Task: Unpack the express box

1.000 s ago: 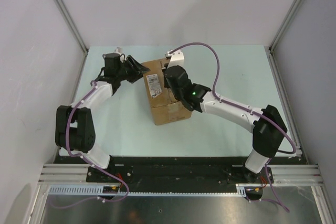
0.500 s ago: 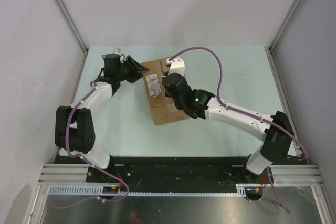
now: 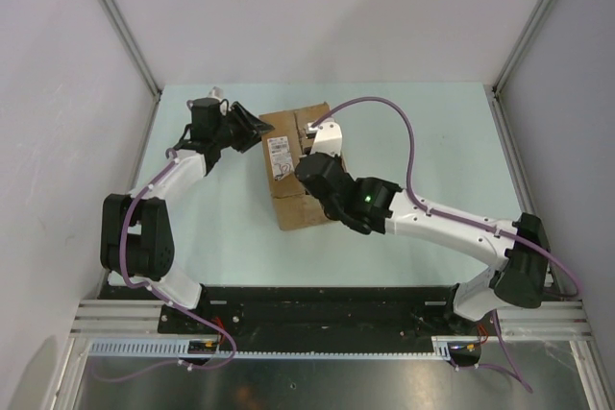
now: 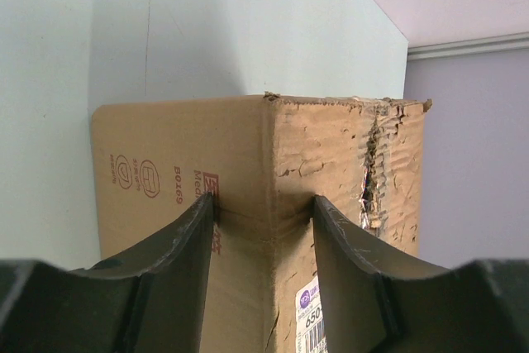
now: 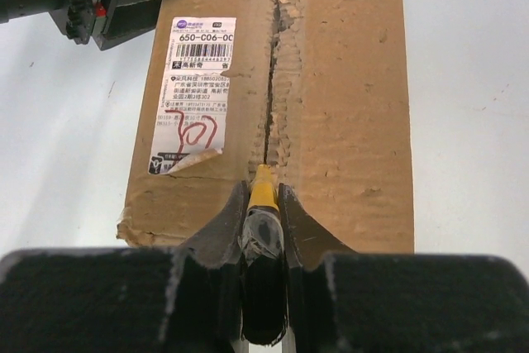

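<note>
The express box (image 3: 298,210), a brown carton with a white barcode label (image 5: 198,88), lies flaps closed on the pale table. My left gripper (image 4: 264,204) clamps the box's far left corner, one finger pressed on each face; the top view shows that left gripper (image 3: 252,129) at this corner. My right gripper (image 5: 264,190) is shut on a black-handled cutter with a yellow tip (image 5: 264,204). Its tip rests in the ragged centre seam (image 5: 273,80) near the box's near end. From above, the right gripper (image 3: 322,184) hides that end of the seam.
The pale green table (image 3: 432,141) is bounded by grey walls at the back and both sides. The right arm (image 3: 442,228) stretches across the table's right half, with its purple cable (image 3: 404,141) looping above. The arm bases sit on the black rail (image 3: 317,309).
The right gripper has drawn back along the box's seam toward the near end, cutter still in it. The left gripper and the box have stayed put.
</note>
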Robot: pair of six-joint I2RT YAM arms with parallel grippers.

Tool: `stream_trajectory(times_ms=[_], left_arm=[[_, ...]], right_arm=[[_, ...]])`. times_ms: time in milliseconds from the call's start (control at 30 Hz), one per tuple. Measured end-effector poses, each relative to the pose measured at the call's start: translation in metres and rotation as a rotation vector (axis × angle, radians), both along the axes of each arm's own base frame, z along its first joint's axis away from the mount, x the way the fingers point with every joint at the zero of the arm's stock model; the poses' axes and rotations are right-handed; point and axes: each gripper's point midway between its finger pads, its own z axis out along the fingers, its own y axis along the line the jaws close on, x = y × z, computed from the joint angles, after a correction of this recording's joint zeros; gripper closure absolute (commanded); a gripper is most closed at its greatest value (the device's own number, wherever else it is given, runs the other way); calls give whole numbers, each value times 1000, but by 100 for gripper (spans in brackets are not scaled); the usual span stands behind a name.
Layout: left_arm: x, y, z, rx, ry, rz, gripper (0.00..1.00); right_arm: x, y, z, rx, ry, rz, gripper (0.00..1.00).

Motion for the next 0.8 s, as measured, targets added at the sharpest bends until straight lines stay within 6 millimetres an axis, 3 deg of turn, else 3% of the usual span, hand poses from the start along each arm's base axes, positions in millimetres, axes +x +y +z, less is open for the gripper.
stream_trajectory(times_ms=[500, 800], left_arm=[[-4, 9, 2, -7, 14, 93, 56], [-6, 7, 4, -8, 14, 99, 50]], right_arm=[[-52, -1, 7, 68, 35, -19, 100], [-83, -13, 5, 92, 58, -59, 100]])
